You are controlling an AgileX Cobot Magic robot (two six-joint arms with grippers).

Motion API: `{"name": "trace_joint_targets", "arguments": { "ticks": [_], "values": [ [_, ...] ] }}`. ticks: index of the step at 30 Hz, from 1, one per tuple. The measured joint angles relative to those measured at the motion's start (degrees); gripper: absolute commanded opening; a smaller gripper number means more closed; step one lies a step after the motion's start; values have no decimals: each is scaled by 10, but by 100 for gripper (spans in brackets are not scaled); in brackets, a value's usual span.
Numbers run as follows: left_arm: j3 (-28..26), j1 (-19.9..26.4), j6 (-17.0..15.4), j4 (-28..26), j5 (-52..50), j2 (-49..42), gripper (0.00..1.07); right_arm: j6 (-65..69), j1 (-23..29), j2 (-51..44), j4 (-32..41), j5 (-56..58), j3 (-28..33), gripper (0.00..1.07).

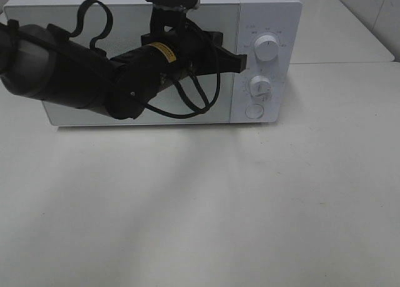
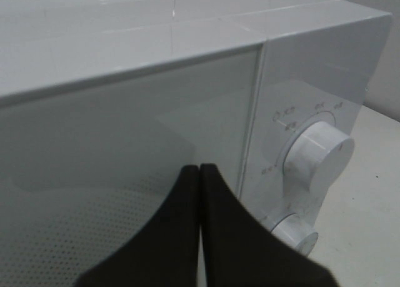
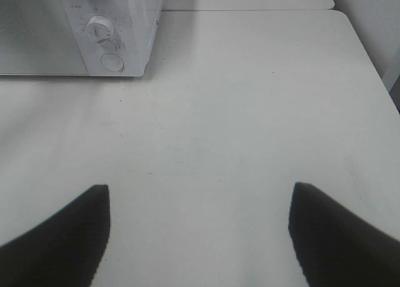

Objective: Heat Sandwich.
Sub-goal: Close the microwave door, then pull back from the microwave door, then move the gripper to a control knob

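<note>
The white microwave point(image 1: 269, 12) stands at the back of the table with its door point(image 1: 131, 24) closed. The sandwich is out of view in all three views. My left gripper point(image 1: 240, 62) is shut with nothing in it, and its tips sit at the door's right edge, beside the control panel. In the left wrist view the shut gripper point(image 2: 199, 168) has both fingers pressed together in front of the door glass. My right gripper point(image 3: 200, 186) is open over bare table and holds nothing. It does not show in the exterior high view.
The control panel carries an upper knob point(image 1: 267, 49), a lower knob point(image 1: 260, 85) and a round button point(image 1: 254, 110). The white table point(image 1: 200, 206) spreads out in front of the microwave. A second tabletop point(image 1: 337, 30) adjoins at the back right.
</note>
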Motion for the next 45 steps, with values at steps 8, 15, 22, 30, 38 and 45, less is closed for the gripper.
{"name": "trace_joint_targets", "arguments": {
  "ticks": [8, 15, 22, 30, 38, 45],
  "values": [
    [-1, 0, 0, 0, 2, 2, 0, 0, 0, 0, 0, -1, 0, 76],
    [-1, 0, 0, 0, 4, 2, 0, 0, 0, 0, 0, -1, 0, 76],
    [6, 0, 0, -4, 5, -3, 0, 0, 0, 0, 0, -1, 0, 76],
    [80, 13, -4, -36, -26, -38, 0, 0, 0, 0, 0, -1, 0, 76],
    [174, 16, -40, -34, -53, -105, 0, 0, 0, 0, 0, -1, 0, 76],
    [233, 16, -65, 6, -38, -153, 15, 0, 0, 0, 0, -1, 0, 76]
  ]
}}
